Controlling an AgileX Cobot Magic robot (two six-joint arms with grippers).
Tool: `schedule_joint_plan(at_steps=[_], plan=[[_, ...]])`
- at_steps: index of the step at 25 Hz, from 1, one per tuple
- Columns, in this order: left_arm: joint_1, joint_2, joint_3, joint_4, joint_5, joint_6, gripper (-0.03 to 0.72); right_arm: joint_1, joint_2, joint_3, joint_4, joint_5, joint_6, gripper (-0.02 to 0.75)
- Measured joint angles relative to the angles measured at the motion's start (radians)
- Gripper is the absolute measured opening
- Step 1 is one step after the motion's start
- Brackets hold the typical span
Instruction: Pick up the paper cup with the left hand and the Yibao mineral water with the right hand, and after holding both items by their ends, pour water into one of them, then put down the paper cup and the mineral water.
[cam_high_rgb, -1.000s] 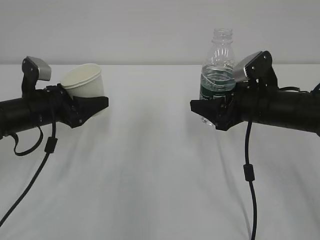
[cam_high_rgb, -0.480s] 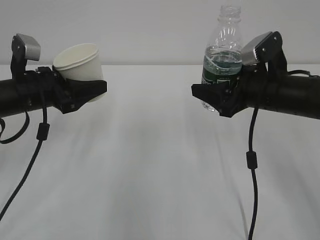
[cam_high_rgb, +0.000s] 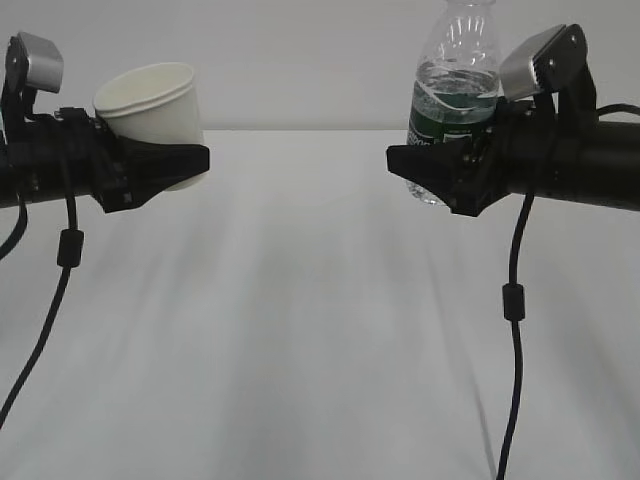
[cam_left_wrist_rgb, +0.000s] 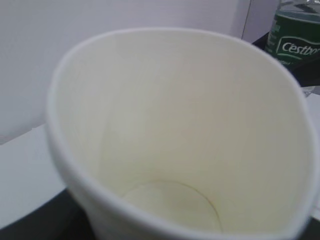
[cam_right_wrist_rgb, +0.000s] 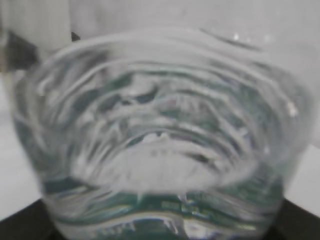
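Left hand (cam_high_rgb: 185, 160) fingers clamping the lower body of the paper cup (cam_high_rgb: 152, 110), holding it up clear of the white counter (cam_high_rgb: 300, 330). Arm lying level, reaching in from the left. Cup tilting, mouth leaning up and leftward, inside looking dry in the left wrist view. Right hand (cam_high_rgb: 415, 165) fingers gripping the Yibao mineral water (cam_high_rgb: 455, 90) near its base, arm reaching level from the right. Bottle standing almost upright, neck running out past the top edge, water (cam_high_rgb: 455, 80) sitting around label height. Both items well apart.

Two thick black arms, left hand (cam_high_rgb: 190, 160), right hand (cam_high_rgb: 405, 160), grey modules, dangling black cables
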Motion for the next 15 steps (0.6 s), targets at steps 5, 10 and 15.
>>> schedule_joint_plan(at_steps=[5, 10, 15], plan=[[-0.002, -0.059, 0.0, 0.041, 0.011, -0.039, 0.449, 0.0, -0.046, 0.0, -0.046, 0.025, 0.039, 0.496], [-0.054, -0.081, 0.001, 0.096, 0.013, -0.087, 0.449, 0.0, -0.082, 0.002, -0.099, 0.037, 0.086, 0.496], [-0.141, -0.083, 0.001, 0.11, 0.023, -0.098, 0.449, 0.0, -0.11, 0.002, -0.155, 0.057, 0.126, 0.496]])
